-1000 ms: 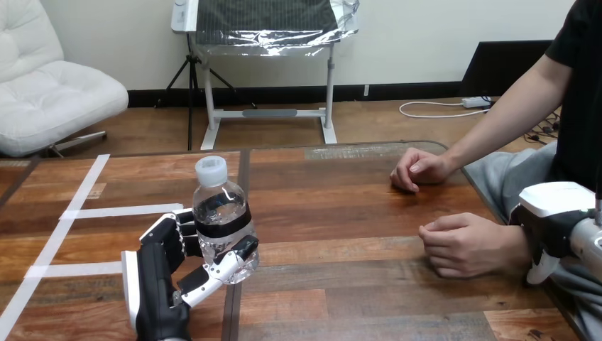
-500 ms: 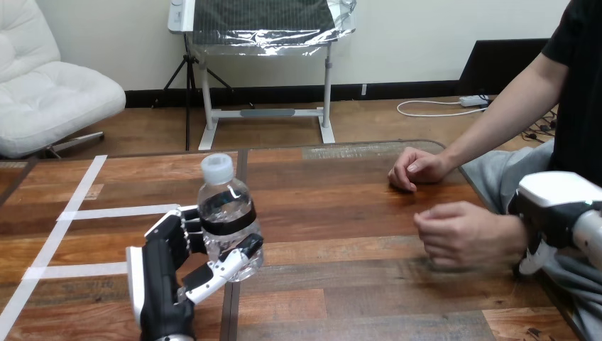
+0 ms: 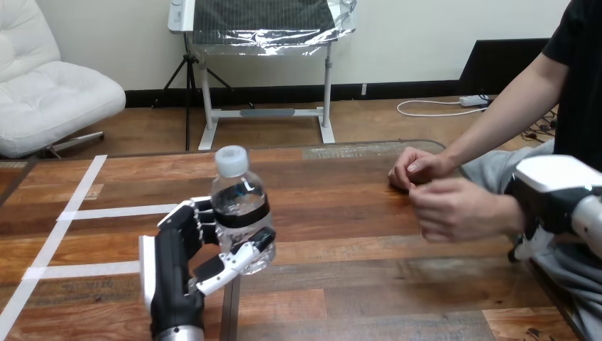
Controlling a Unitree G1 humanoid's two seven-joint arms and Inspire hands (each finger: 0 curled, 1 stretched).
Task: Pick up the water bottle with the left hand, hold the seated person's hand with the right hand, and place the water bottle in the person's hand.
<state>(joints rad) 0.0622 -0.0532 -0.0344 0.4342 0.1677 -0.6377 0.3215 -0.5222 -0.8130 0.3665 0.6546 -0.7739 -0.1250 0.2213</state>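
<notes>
Our left hand point(image 3: 186, 270) is clamped on the water bottle point(image 3: 241, 213), with the fingers point(image 3: 201, 219) behind it and the thumb point(image 3: 238, 261) in front on its lower part. The bottle is therefore in this hand, over the left middle of the table point(image 3: 369, 234), a little tilted, with its white cap point(image 3: 231, 160) on top. Our right hand point(image 3: 548, 190) is at the view's right edge, just at the wrist of the person's nearer hand point(image 3: 454, 209), which is raised above the table and loosely curled. Whether our hand really grips this wrist we cannot tell. The person's farther hand point(image 3: 419, 167) rests on the table behind it. We judge that the step now is to carry the bottle to the right, toward the raised hand. To do it well, we should hold the bottle upright and move slowly, because the grip sits low on a smooth round body and the water can swing. The person's palm is not open, so we should bring the bottle near, let the palm open, set the bottle's body into it, and release only when the person's fingers close around it.
</notes>
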